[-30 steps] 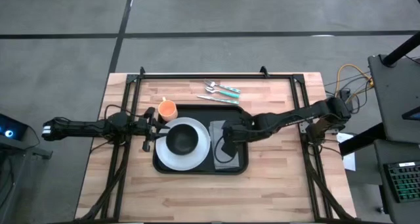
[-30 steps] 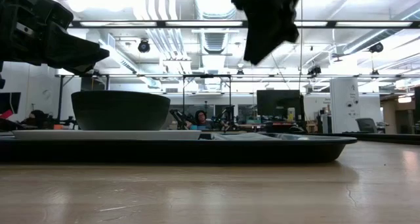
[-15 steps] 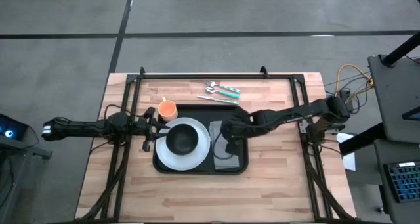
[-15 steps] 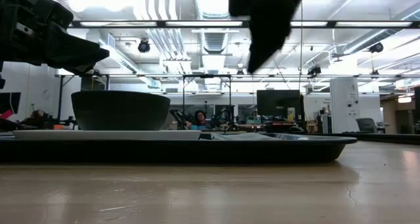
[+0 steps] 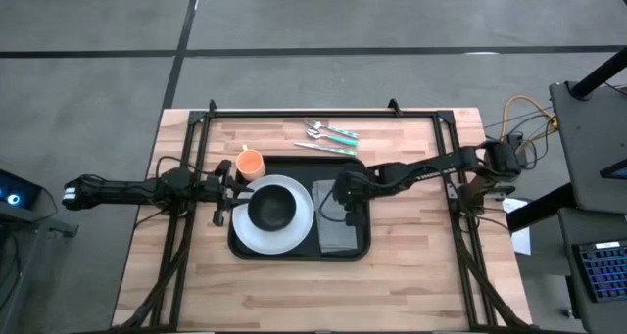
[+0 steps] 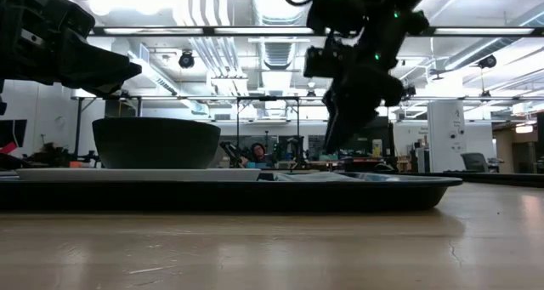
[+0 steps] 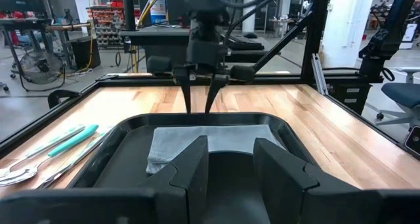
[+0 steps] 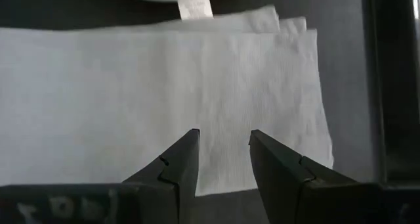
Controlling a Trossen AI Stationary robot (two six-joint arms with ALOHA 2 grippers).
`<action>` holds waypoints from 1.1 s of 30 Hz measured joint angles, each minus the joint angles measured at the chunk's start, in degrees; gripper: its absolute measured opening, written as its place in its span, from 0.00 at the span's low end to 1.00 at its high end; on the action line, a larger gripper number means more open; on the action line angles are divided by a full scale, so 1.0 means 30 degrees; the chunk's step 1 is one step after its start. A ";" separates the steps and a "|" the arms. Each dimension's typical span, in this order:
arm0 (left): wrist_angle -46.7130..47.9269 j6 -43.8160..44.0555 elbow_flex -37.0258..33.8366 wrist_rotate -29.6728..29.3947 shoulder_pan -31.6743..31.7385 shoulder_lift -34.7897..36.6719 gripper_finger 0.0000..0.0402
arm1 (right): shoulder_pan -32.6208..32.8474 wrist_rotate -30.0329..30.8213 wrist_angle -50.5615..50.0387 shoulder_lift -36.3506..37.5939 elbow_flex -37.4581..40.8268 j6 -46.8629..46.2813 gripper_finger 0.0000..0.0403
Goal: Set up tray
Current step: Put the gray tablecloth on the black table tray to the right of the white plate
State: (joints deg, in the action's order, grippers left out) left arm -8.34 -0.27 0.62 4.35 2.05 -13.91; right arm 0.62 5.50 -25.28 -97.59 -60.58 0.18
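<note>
The black tray [image 5: 294, 254] lies at mid-table, holding a white plate [image 5: 245, 234] with a black bowl [image 5: 272, 209] and a folded grey napkin [image 5: 338, 234] lying flat on its right part. My right gripper [image 5: 343, 212] hangs open above the napkin's far half [image 8: 131, 86], pointing down, clear of the cloth in the low view [image 6: 330, 145]. My left gripper [image 5: 221, 192] waits open at the tray's left rim, raised beside the plate [image 6: 102, 69]. An orange cup [image 5: 251, 163] stands in the tray's far left corner.
Cutlery with teal handles [image 5: 328, 136] lies on the wood beyond the tray's far rim. Black frame rails run along the table's far edge and sides [image 5: 304, 112]. Bare wood lies on the near side of the tray [image 5: 294, 295] and to its right.
My right gripper has come down, staying above the napkin. The napkin lies flat where it was. The left arm has kept still.
</note>
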 joint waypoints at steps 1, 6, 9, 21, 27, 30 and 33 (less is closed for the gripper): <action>0.0002 0.0000 0.0000 0.0001 -0.0001 0.0000 0.26 | -0.0124 -0.0080 0.0192 0.0004 0.0213 -0.0061 0.31; 0.0002 0.0000 0.0000 -0.0004 0.0004 0.0000 0.26 | -0.0615 -0.1344 0.1765 -0.0003 0.1342 0.0156 0.30; 0.0002 0.0000 0.0000 -0.0004 -0.0004 0.0000 0.26 | -0.0698 -0.1407 0.2493 -0.0003 0.1482 0.0268 0.30; 0.0002 0.0000 0.0000 0.0000 0.0000 0.0000 0.26 | -0.0726 -0.1498 0.3379 -0.0003 0.2103 0.0915 0.30; 0.0002 0.0000 0.0000 -0.0001 0.0004 0.0000 0.26 | -0.0711 -0.1501 0.3572 -0.0003 0.2172 0.0962 0.30; 0.0002 0.0000 0.0000 0.0000 0.0000 0.0000 0.26 | -0.0711 -0.1501 0.3591 -0.0003 0.2229 0.0955 0.30; 0.0002 0.0000 0.0000 -0.0003 0.0003 0.0000 0.26 | -0.0711 -0.1501 0.3579 -0.0003 0.2399 0.0954 0.30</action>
State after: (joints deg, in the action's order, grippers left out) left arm -8.34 -0.27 0.62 4.34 2.06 -13.91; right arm -1.52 0.99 -14.55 -97.60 -53.38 3.05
